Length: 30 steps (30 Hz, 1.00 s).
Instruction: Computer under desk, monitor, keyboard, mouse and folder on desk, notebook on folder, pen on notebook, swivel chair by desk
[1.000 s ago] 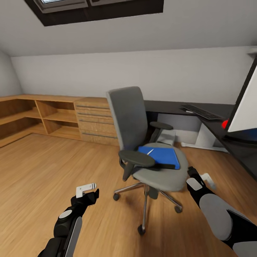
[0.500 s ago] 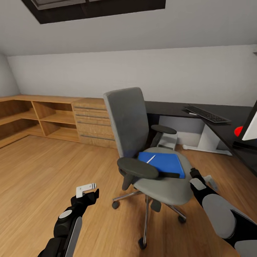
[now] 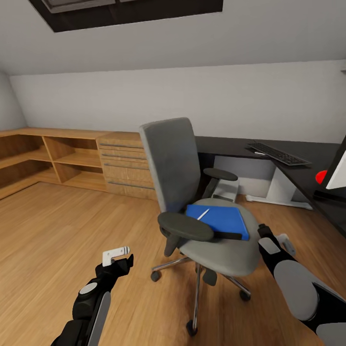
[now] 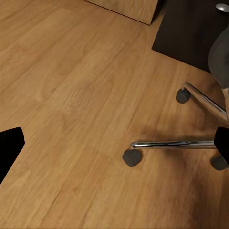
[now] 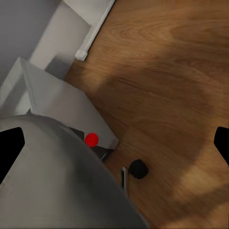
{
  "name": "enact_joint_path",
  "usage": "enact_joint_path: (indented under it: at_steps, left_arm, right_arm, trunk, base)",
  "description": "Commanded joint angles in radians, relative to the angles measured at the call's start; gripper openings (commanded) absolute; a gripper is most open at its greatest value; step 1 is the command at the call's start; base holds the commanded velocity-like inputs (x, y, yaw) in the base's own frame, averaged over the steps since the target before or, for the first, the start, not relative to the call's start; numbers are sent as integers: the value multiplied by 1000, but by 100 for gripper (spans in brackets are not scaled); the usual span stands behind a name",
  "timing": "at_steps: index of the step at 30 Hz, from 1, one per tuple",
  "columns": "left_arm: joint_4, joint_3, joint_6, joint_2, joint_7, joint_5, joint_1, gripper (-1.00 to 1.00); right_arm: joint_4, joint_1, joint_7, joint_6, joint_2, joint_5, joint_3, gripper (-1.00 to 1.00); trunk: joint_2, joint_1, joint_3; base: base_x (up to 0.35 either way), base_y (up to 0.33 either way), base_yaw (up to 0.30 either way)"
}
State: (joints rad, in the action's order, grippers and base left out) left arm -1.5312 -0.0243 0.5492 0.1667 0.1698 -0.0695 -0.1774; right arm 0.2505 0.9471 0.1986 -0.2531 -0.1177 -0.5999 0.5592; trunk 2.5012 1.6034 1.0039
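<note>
Three things you need are stacked on the swivel chair (image 3: 202, 202): the blue folder (image 3: 218, 218) lies flat on the grey seat, a dark notebook (image 3: 226, 235) edges out along its near side, and the pen (image 3: 203, 214) rests on top near the far-left corner. Your right gripper (image 3: 283, 241) hangs just right of the seat's near edge, low beside the cushion; from the right wrist view its fingers look spread and empty. Your left gripper (image 3: 117, 255) sits well apart to the left over the bare floor (image 3: 62, 226), also spread and holding nothing. Against half a second ago the view has stopped swinging, so the base seems settled, and the right arm has eased only slightly. That suggests you are parked for the pick. Farther right, the desk (image 3: 307, 175) carries the keyboard (image 3: 277, 154), with the monitor (image 3: 339, 168) at the right edge.
</note>
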Motion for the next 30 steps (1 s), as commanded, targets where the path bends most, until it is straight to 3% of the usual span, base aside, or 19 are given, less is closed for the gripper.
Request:
enact_joint_path:
  at_steps: [1,30]
  left_arm:
    - [-1,0,5,1,5,-7,-1,100]
    - [4,3,3,1,10,-6,-1,100]
  right_arm:
    - [2,1,1,-5,0,-11,-4,100]
    - [3,0,-3,-5,3,-11,-4,100]
  trunk:
    - [0,0,1]
    - [0,0,1]
  base:
    - [0,0,5]
    - [0,0,251]
